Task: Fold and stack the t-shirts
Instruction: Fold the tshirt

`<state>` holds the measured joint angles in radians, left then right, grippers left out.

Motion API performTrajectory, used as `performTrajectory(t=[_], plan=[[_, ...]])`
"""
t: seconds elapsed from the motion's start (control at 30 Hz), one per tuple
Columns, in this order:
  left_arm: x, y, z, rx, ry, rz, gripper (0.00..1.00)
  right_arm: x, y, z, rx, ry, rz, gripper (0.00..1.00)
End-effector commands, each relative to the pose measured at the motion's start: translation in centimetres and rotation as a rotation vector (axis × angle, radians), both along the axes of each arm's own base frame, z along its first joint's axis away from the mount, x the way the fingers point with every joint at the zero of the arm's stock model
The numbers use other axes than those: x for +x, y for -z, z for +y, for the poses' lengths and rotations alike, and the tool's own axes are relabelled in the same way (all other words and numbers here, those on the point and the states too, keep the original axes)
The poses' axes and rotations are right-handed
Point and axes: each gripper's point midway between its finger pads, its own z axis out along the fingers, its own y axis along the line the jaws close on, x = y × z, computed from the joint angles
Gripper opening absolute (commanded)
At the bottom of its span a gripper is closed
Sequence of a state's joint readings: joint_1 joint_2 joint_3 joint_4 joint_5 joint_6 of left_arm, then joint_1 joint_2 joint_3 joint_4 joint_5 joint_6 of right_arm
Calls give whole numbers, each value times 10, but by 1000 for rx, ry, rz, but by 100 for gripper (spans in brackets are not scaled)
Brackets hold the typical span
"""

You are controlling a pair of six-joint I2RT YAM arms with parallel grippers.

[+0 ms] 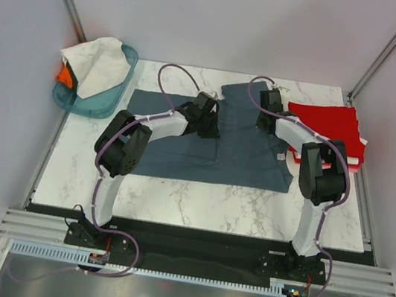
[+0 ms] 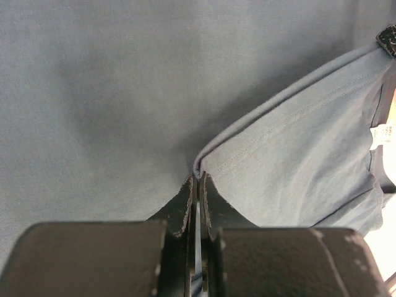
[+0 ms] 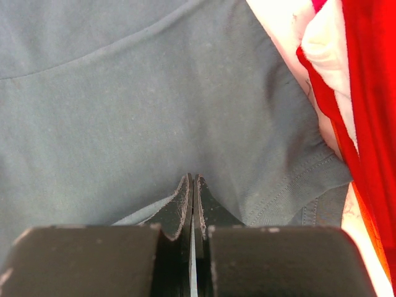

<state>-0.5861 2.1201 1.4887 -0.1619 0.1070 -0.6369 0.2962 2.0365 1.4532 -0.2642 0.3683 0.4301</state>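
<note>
Grip for a fold: the left pincer [image 2: 197,180] and right pincer [image 3: 192,180] are each clamped on a pinch of the slate t-shirt [image 1: 241,159], spread on the worktop [image 1: 198,194]. The paired holds presumably let both arms carry one fold. The red t-shirt [image 1: 331,124] lies folded just beside it, probably as the stack. The white t-shirt [image 1: 98,65] lies in the basket [image 1: 111,104].

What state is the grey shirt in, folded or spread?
Spread: the grey shirt lies wide and flat on the table, the left tool and right tool each pinching its cloth.
</note>
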Motion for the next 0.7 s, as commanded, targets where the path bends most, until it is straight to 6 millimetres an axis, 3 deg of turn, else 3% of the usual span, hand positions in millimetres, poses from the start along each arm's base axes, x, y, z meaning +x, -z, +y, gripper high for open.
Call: performTrajectory(t=[0.0, 0.47, 0.67], plan=[[16, -36, -9, -33, 6, -110, 2, 4, -23, -9, 2, 39, -56, 0], [30, -39, -16, -33, 1, -135, 2, 9, -25, -11, 21, 53, -64, 1], [29, -23, -17, -26, 4, -100, 3, 14, -14, -4, 39, 33, -45, 8]])
